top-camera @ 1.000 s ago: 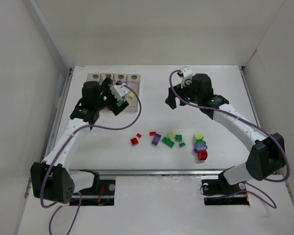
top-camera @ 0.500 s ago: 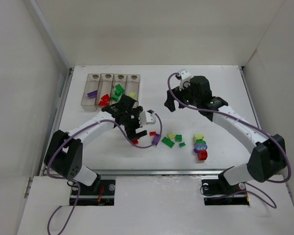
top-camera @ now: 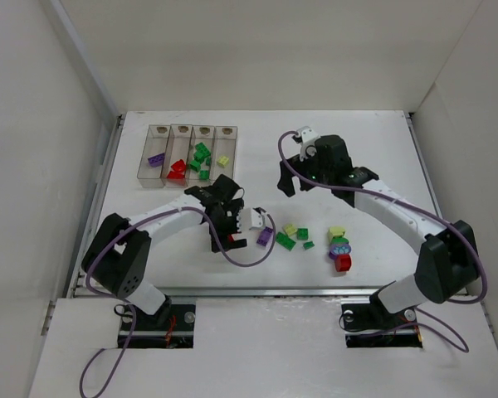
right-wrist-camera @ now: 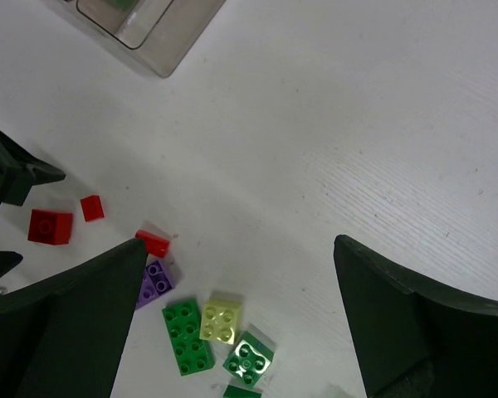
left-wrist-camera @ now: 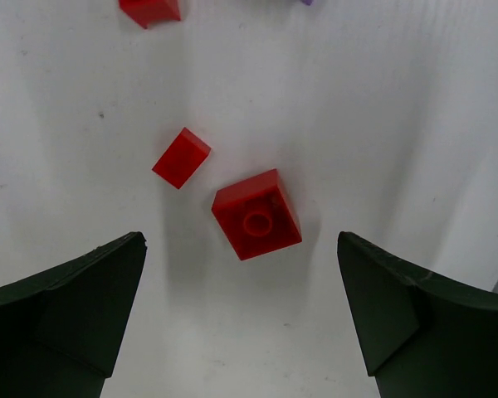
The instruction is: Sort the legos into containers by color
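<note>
Left gripper [left-wrist-camera: 239, 240] has swung from the containers [top-camera: 160, 131] to a red brick [left-wrist-camera: 256, 214]; both jaws wide, empty.

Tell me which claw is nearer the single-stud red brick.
Left. The left claw hangs open directly over the red brick; the right claw, also open, is farther back and off to the right.

Red brick [left-wrist-camera: 149, 10] cut by top edge, purple brick [left-wrist-camera: 305, 2] barely showing, containers [right-wrist-camera: 181, 37] cropped in right wrist view
</note>
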`<act>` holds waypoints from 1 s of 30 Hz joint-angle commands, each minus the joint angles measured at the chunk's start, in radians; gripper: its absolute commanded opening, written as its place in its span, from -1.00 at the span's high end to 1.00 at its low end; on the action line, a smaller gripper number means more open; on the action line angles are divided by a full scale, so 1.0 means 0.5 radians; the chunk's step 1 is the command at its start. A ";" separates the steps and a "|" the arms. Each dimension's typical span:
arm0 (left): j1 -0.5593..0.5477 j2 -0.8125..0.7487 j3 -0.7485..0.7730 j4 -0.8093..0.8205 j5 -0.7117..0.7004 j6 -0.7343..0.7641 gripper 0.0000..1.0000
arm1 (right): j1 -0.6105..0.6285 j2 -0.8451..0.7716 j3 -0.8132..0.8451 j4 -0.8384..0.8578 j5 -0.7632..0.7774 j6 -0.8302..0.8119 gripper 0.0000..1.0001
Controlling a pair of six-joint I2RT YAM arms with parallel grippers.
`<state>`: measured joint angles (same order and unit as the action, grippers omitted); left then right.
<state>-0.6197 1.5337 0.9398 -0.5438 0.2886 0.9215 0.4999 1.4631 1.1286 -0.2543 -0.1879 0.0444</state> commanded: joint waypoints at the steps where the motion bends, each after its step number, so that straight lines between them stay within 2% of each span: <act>1: -0.015 -0.021 -0.014 -0.063 0.070 0.139 -1.00 | 0.016 0.068 0.065 -0.001 0.023 0.015 -0.99; 6: -0.015 0.089 0.004 -0.011 0.089 0.096 -1.00 | 0.016 0.132 0.084 -0.019 0.023 -0.003 -0.99; 12: 0.003 0.154 0.004 0.072 0.067 -0.079 -0.27 | 0.016 0.151 0.124 -0.059 0.023 -0.021 -0.99; 15: 0.003 0.154 -0.014 0.090 0.089 -0.061 -0.07 | 0.016 0.169 0.124 -0.059 0.023 -0.040 -0.99; 16: 0.003 0.154 -0.014 0.090 0.089 -0.060 0.15 | 0.016 0.191 0.142 -0.059 0.023 -0.040 -0.99; 19: 0.024 0.154 -0.014 0.090 0.089 -0.085 0.53 | 0.016 0.209 0.194 -0.077 0.023 -0.040 -0.99; 20: 0.024 0.154 -0.014 0.090 0.040 -0.085 0.75 | 0.016 0.227 0.194 -0.077 0.023 -0.040 -0.99; 22: 0.052 0.136 0.004 0.090 0.018 -0.106 0.93 | 0.016 0.228 0.216 -0.077 0.023 -0.061 -0.99; 23: 0.092 0.136 0.022 0.069 -0.031 -0.088 0.99 | 0.016 0.228 0.240 -0.077 0.023 -0.061 -0.99; 27: 0.221 0.096 0.190 -0.020 -0.077 -0.070 1.00 | 0.016 0.295 0.329 -0.056 0.002 -0.101 -0.99; 29: 0.315 0.071 0.310 -0.103 0.005 -0.070 1.00 | 0.016 0.325 0.408 -0.056 0.001 -0.101 -0.99; 30: 0.440 0.071 0.378 -0.121 0.136 -0.088 1.00 | 0.016 0.362 0.436 -0.056 -0.020 -0.122 -0.99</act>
<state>-0.4873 1.6218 1.0210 -0.5503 0.2855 0.8810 0.4999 1.6218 1.2701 -0.3069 -0.1841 0.0113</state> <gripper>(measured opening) 0.334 0.993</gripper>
